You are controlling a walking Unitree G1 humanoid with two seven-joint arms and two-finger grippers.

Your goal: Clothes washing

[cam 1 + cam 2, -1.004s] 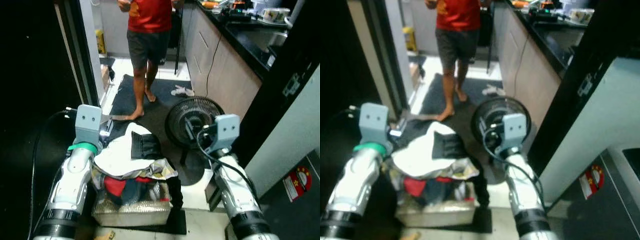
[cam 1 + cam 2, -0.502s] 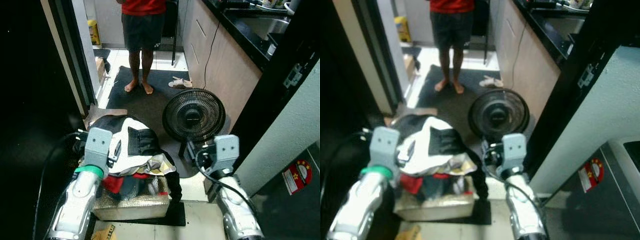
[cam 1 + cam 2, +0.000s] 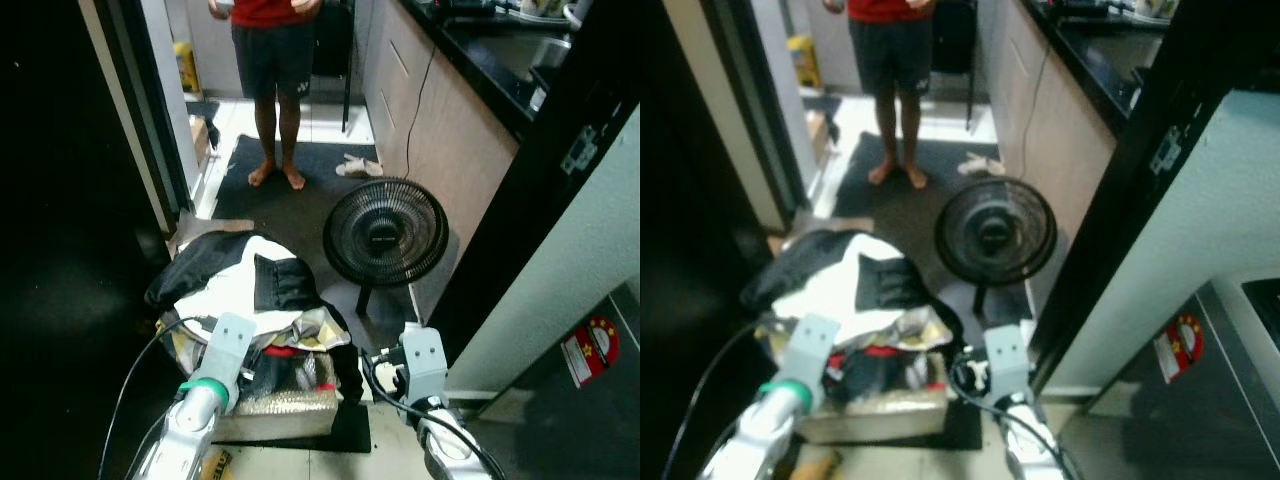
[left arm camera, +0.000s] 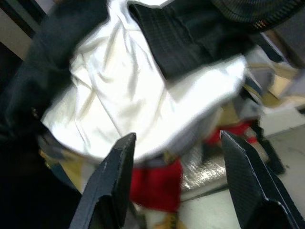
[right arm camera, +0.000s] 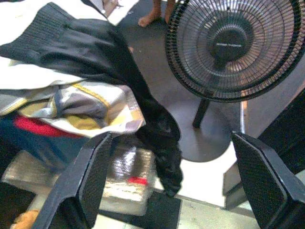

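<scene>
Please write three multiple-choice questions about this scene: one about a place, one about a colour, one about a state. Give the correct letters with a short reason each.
1. Where does the floor fan stand?
A. To the robot's right of the laundry basket
B. Inside the basket
C. On the counter

2. What colour is the big garment on top of the pile?
A. Green
B. White
C. Orange

3. How are the left claw's fingers?
A. Shut on a sock
B. Shut on nothing
C. Open, holding nothing

Answers: 1 A, the fan stands on the dark mat beside the basket. 2 B, the left wrist view shows it white. 3 C, both fingers stand apart above the clothes.
</scene>
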